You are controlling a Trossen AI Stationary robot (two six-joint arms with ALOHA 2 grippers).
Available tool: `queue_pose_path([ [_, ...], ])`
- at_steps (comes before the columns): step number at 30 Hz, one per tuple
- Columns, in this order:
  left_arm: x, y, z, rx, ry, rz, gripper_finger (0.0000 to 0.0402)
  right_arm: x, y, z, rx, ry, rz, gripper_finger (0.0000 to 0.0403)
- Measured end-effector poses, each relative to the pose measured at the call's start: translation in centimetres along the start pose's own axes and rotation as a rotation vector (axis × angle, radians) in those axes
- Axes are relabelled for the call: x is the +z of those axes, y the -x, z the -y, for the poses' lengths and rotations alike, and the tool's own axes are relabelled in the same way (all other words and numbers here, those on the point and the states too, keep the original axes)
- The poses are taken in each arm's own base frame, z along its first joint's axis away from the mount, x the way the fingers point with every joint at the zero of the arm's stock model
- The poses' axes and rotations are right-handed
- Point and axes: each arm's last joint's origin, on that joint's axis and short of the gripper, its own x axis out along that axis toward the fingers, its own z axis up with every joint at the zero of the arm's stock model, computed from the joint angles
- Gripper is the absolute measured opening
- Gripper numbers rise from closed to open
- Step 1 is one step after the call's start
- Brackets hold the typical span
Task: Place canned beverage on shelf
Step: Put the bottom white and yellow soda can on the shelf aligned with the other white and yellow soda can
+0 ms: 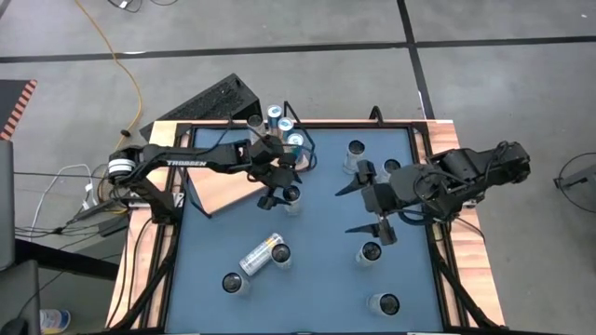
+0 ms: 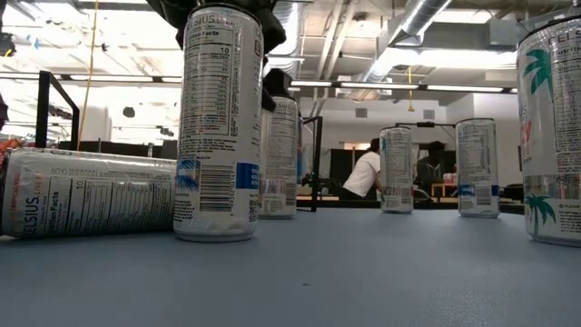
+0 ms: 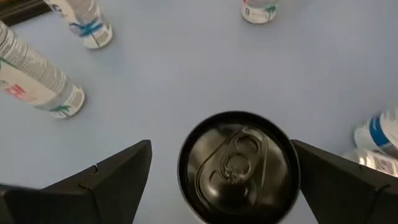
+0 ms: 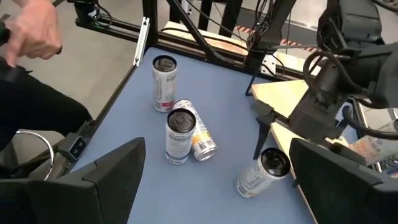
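Note:
An upright white can [image 3: 236, 165] stands on the blue tabletop near the shelf's corner; it also shows in the high view [image 1: 292, 195] and the right wrist view [image 4: 264, 171]. My left gripper [image 3: 221, 144] hovers open over it, one finger on either side of its dark top, touching nothing. The shelf [image 1: 228, 186], a pale-wood board with a black wire frame, lies at the far left and carries several upright cans [image 1: 284, 126] at its far end. My right gripper [image 1: 354, 207] hangs open above the table's right half, with nothing between its fingers [image 4: 124, 168].
Upright cans stand about the table [image 1: 355, 149], [image 1: 371, 251], [image 1: 385, 302], [image 1: 233, 282]. A lying can [image 1: 261, 253] rests beside an upright one [image 1: 279, 253]. A black frame [image 1: 414, 126] rims the table. A person's hand [image 4: 31, 31] shows beyond the table's edge.

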Motion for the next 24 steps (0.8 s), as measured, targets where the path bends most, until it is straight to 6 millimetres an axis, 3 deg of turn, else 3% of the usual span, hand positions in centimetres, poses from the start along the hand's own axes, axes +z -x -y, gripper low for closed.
queue_pose_path([
  [8,-0.2,-0.2,-0.1,0.03,0.042,-0.026,0.0353,-0.1,0.0,0.0,0.001,-0.019,-0.007,0.0383],
  [14,-0.3,-0.7,0.2,0.092,0.094,-0.082,0.0307,-0.1,0.0,-0.1,0.003,-0.035,-0.007,0.0383],
  [19,0.3,-1.1,1.4,0.16,0.193,-0.114,0.0268,-0.1,0.0,-0.1,0.002,-0.07,-0.007,0.0383],
  [24,1.3,-1.7,3.3,0.241,0.214,-0.145,0.0262,-0.1,0.0,-0.1,0.001,-0.071,-0.007,0.0383],
])
